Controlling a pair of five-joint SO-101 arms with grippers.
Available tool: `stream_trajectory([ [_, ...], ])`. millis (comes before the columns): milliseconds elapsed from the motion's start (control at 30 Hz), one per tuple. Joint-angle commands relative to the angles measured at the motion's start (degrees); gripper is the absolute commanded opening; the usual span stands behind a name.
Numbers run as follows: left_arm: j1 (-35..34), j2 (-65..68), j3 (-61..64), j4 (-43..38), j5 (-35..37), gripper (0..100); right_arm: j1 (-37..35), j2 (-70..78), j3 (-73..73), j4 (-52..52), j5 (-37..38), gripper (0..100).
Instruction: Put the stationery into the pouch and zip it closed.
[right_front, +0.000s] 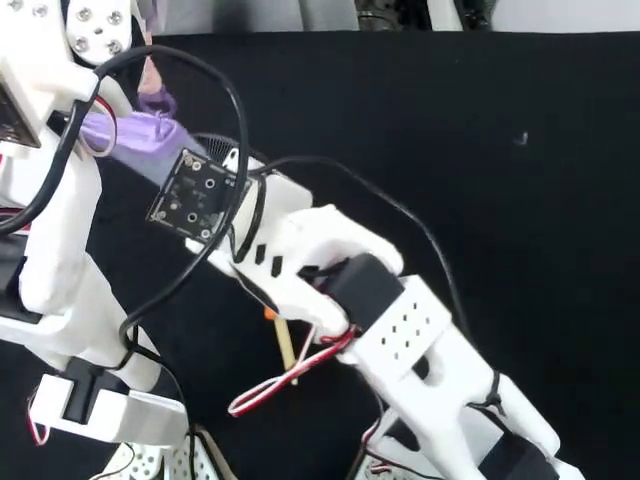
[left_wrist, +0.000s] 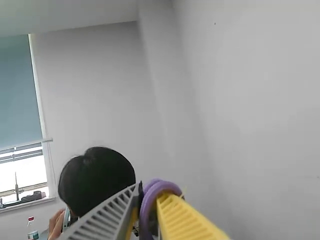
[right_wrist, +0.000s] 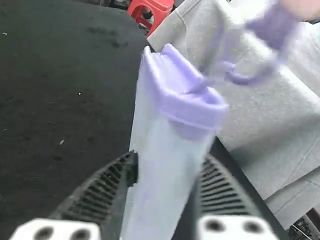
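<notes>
The lilac pouch (right_wrist: 165, 150) stands between the dark ribbed fingers (right_wrist: 105, 187) of my right gripper (right_wrist: 165, 172), which is closing on its body. In the high view the pouch (right_front: 135, 145) pokes out past the right gripper (right_front: 160, 160) at the table's back left. From its top a purple loop (right_wrist: 250, 75) runs up and away. My left gripper (left_wrist: 150, 210) is raised, pointing off the table, and is shut on a purple ring (left_wrist: 152, 192) between its grey and yellow fingers. A wooden pencil (right_front: 285, 345) with an orange tip lies on the black table (right_front: 480, 150), partly under the right arm.
The right arm (right_front: 400, 330) lies diagonally across the table's front and middle. The left arm (right_front: 60, 260) towers at the left edge. Black and red-white cables (right_front: 280, 385) hang around both. A red stool (right_wrist: 155, 10) stands beyond the table's far edge.
</notes>
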Motion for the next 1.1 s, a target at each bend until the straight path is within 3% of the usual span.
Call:
stream_trajectory([
  [0,0.2,-1.1,0.0,0.0,-0.6,3,-0.8,-3.6,-5.9,3.4,0.7,1.9],
  [200,0.2,-1.1,0.2,0.2,-0.5,3,2.5,-9.4,-11.6,9.8,0.8,1.1],
  [400,0.0,-1.1,-0.2,6.3,-0.8,3,9.8,-10.3,-22.2,18.7,0.8,1.1],
  [733,-21.5,-0.4,0.3,6.8,-0.4,3,12.3,-8.1,-44.2,38.4,4.4,1.1],
  [1067,-28.6,-0.4,0.4,6.9,-0.4,3,15.0,1.5,-64.0,52.1,4.4,1.1],
])
